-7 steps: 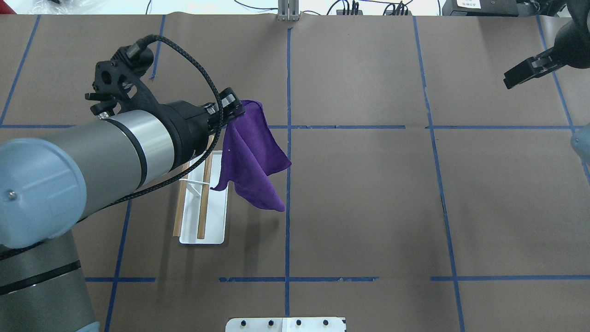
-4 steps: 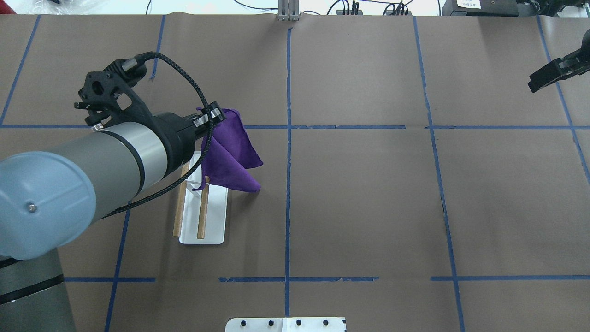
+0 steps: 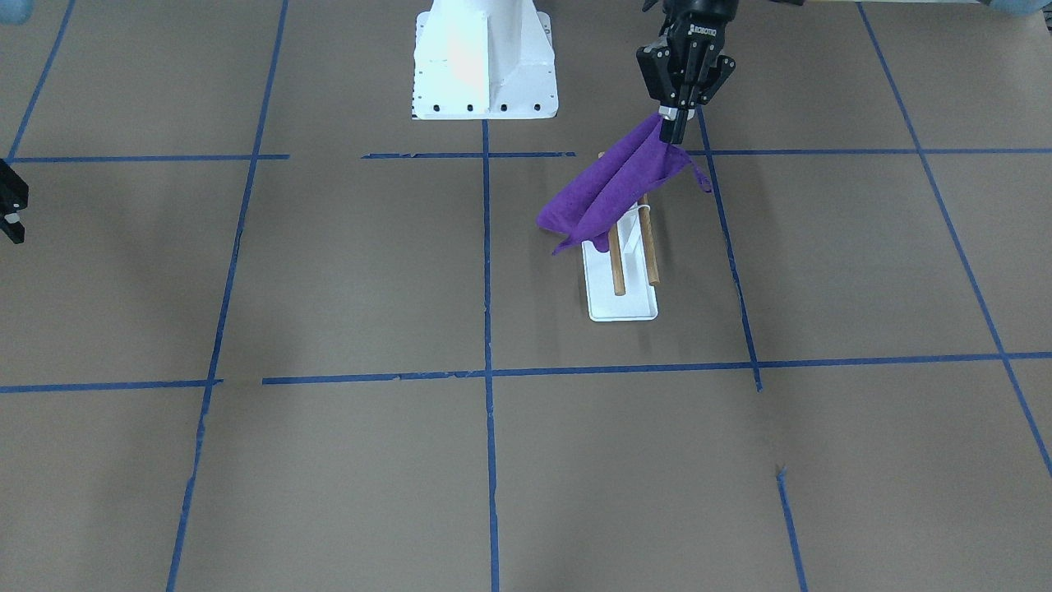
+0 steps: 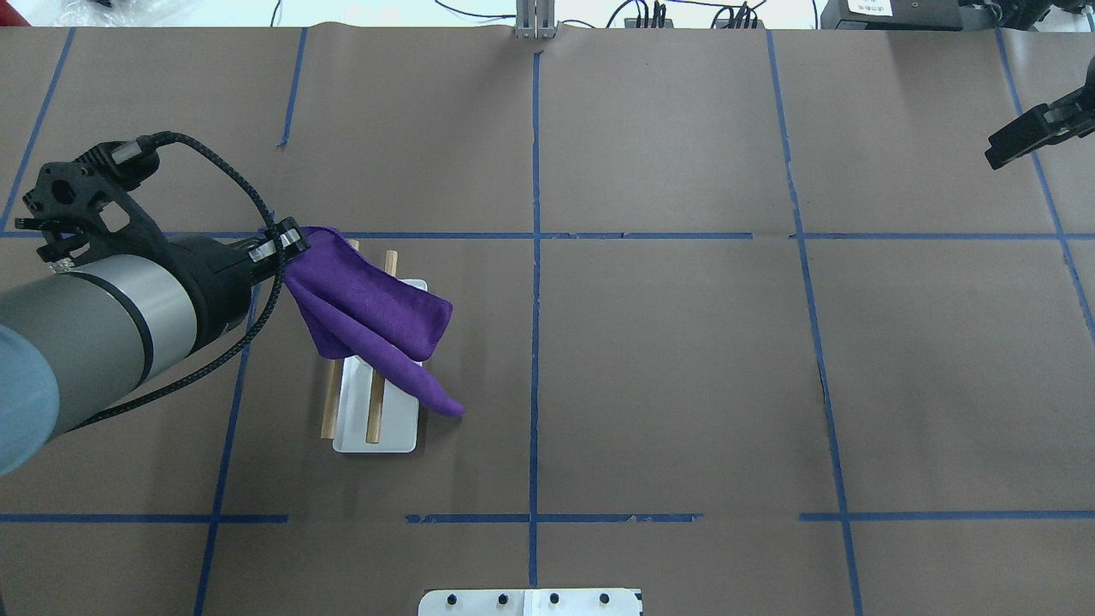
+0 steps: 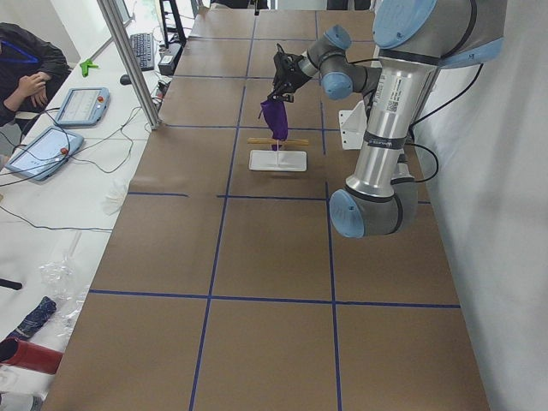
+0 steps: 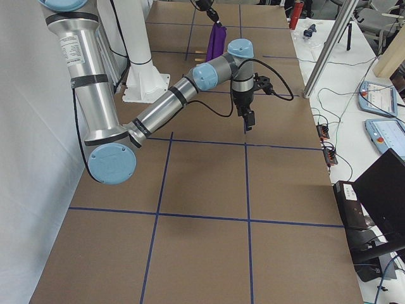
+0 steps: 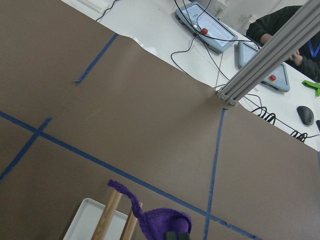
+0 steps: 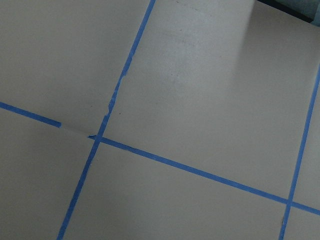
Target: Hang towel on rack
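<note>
The left pincer (image 4: 293,244) is pinched shut on a corner of the purple towel (image 4: 376,316). The towel slopes down from it across the rack (image 4: 395,430) just below. Next it likely should lower, then let go.

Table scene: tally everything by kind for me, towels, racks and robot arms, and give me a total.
towel: 1
rack: 1
robot arms: 2 (left arm, right arm)
Total: 4
</note>
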`<action>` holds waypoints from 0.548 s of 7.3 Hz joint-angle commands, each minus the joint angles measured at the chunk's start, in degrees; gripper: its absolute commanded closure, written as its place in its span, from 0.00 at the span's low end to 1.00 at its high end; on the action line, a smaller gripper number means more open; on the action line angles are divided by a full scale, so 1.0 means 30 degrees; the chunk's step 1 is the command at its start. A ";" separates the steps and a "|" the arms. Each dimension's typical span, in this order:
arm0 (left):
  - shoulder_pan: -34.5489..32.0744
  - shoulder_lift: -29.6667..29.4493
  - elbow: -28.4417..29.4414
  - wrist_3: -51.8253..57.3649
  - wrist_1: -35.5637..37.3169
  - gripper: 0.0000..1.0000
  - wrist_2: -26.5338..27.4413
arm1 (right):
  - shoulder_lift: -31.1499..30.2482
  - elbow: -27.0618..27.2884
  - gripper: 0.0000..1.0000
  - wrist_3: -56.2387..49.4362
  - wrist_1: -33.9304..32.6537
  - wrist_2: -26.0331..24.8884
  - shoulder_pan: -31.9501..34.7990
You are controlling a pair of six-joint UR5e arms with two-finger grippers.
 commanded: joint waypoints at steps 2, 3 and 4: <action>-0.0101 0.2068 0.1212 -0.0062 0.0018 1.00 0.1686 | 0.0019 0.0098 0.00 -0.0002 0.0001 0.0282 0.0147; -0.0101 0.2099 0.2063 -0.0149 0.0018 1.00 0.1903 | 0.0048 0.0098 0.00 -0.0002 0.0001 0.0282 0.0147; -0.0101 0.2447 0.2593 -0.0208 -0.0011 1.00 0.1934 | 0.0077 0.0040 0.00 -0.0002 -0.0028 0.0282 0.0176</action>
